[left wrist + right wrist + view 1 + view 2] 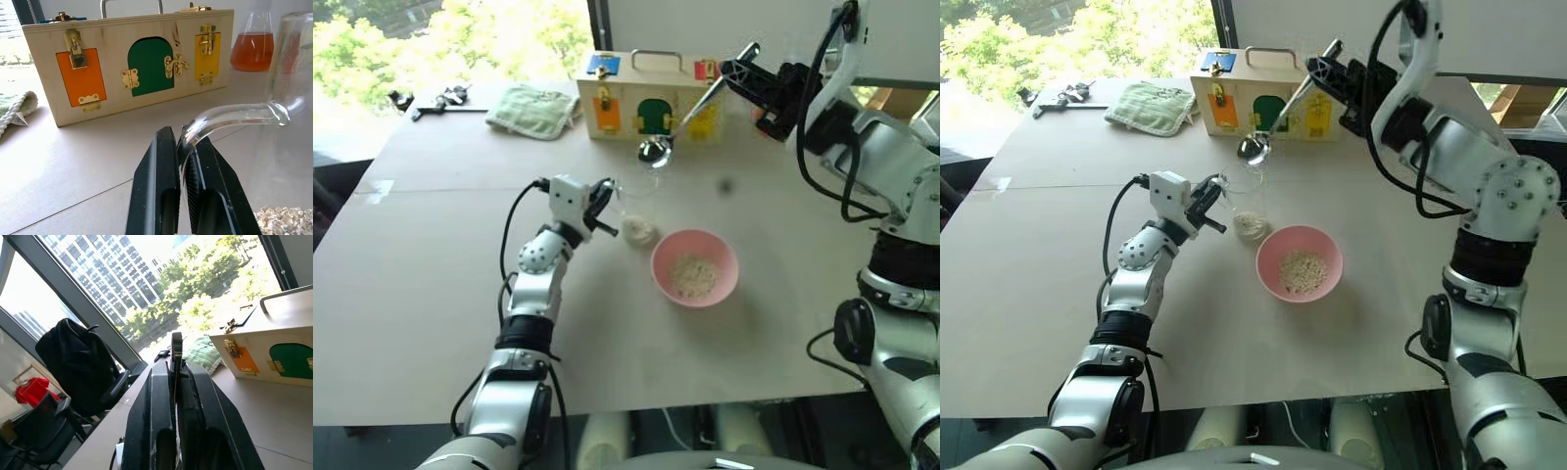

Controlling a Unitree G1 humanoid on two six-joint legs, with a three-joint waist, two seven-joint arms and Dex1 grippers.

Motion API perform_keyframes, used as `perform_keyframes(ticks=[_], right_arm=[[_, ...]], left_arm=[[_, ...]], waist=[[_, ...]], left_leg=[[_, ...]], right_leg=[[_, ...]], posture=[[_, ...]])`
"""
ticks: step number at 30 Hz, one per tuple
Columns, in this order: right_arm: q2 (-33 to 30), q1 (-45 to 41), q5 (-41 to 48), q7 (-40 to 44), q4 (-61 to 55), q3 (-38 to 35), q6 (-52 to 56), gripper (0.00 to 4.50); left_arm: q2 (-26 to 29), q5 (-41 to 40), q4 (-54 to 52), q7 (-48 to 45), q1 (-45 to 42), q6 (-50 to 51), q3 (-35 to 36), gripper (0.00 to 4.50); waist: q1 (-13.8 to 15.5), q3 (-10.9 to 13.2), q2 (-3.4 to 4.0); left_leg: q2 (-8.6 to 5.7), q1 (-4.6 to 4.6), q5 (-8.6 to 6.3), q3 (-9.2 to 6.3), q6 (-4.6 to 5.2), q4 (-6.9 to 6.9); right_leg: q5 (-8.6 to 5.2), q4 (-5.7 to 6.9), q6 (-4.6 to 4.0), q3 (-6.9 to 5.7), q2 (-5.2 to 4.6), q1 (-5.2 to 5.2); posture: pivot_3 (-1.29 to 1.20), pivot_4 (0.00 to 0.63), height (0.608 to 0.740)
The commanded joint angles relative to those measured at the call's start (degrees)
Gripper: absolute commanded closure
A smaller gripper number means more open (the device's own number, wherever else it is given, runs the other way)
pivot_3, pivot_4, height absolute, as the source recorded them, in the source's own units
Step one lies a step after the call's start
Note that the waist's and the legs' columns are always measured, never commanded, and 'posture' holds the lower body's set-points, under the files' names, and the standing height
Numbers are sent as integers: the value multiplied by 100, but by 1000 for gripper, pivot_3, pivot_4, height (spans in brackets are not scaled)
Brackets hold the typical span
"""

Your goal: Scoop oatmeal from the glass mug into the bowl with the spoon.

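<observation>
Right gripper point(1332, 70) raised above the table point(1058, 294), pinched tight on the spoon point(1283, 110) handle, spoon bowl hanging over the glass mug point(1246, 208). Left gripper point(182, 161) clamped on the mug handle, steadying it. To scoop well: lower straight into the mouth, avoid clipping the glass rim, dig under the oatmeal point(1250, 225) at the bottom (little left), then lift level. Pink bowl point(1299, 262) just beside the mug, already holding some flakes.

Both arms are built of rounded silver-grey shells with black joints. Black cables loop along them. Each gripper point(603, 206) has flat black fingers point(156, 196).
</observation>
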Motion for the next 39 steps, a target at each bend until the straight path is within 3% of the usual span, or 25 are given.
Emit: perform_keyframes(ticks=[1, 8, 13, 14, 18, 20, 27, 29, 31, 37, 39], right_arm=[[87, -140, -358, 175, -4, 160, -210, 4500], [-228, 304, -2194, 1367, 15, 1435, -516, 4500], [-65, 354, -2412, 1898, -6, 1511, -476, 4500], [-39, 347, -2412, 1982, -27, 1483, -468, 3780], [72, 258, -2308, 2295, -120, 1248, -504, 2403], [19, 235, -2318, 2420, -156, 1134, -481, 1440], [-367, 466, -2390, 2697, -153, 655, -497, 1440], [-544, 603, -2475, 2739, -96, 495, -550, 1410], [-654, 720, -2521, 2736, -57, 366, -563, 1410], [-1082, 1638, -2712, 3289, -486, 300, -716, 1410], [-1225, 2124, -2783, 3666, -736, 327, -922, 1410]], left_arm=[[13, 23, -182, 39, 57, -125, 22, 4435], [25, -5, -230, 94, 150, -163, 62, 4435], [-3, -110, -331, 99, 312, -87, 107, 4435], [-1, -122, -339, 93, 332, -78, 111, 4500], [56, -63, -284, 93, 411, -120, 107, 4500], [75, -57, -208, 85, 441, -153, 115, 4500], [131, -98, -157, 43, 521, -171, 116, 4500], [136, -129, -152, 18, 535, -161, 114, 3739], [145, -134, -147, 13, 548, -170, 113, 3284], [250, -60, -381, 67, 753, -166, 139, 835], [317, -131, -711, 27, 931, -79, 163, 835]], waist=[[17, 0, 0], [0, -1, 1], [-3, -1, 1], [0, -1, 1], [-19, -1, 1], [-24, -1, 1], [-42, -2, 1], [-54, -2, 2], [-66, -2, 2], [-75, -2, 2], [-72, -2, 2]], left_leg=[[0, -1, 0, -1, 0, 0], [1, 2, 0, -1, 0, -2], [1, 3, 0, -2, 0, -1], [1, 3, 0, -2, 0, -1], [1, 4, 0, -2, 0, -1], [2, 5, 0, -2, 0, -1], [2, 6, 0, -2, 0, -1], [2, 7, 0, -1, 0, -1], [2, 7, 0, -1, 0, -2], [2, 6, 0, -2, 0, -2], [1, 5, -1, -2, 1, -5]], right_leg=[[0, -1, 0, 0, 0, 0], [0, 0, 0, 0, 1, 0], [0, 1, 0, 0, 1, 0], [0, 1, 0, -1, 1, 0], [0, 1, 0, -1, 1, 1], [0, 1, 0, -2, 2, 1], [0, 2, 0, -1, 2, 1], [0, 1, 0, -1, 2, 3], [0, 2, 0, 0, 2, 2], [0, 0, 0, -1, 1, 2], [0, -4, 0, 0, 0, 2]], posture=[[0, 150, 740], [0, 150, 740], [0, 150, 740], [0, 150, 740], [0, 150, 740], [0, 150, 740], [0, 150, 740], [0, 150, 740], [0, 150, 740], [0, 150, 740], [0, 150, 740]])
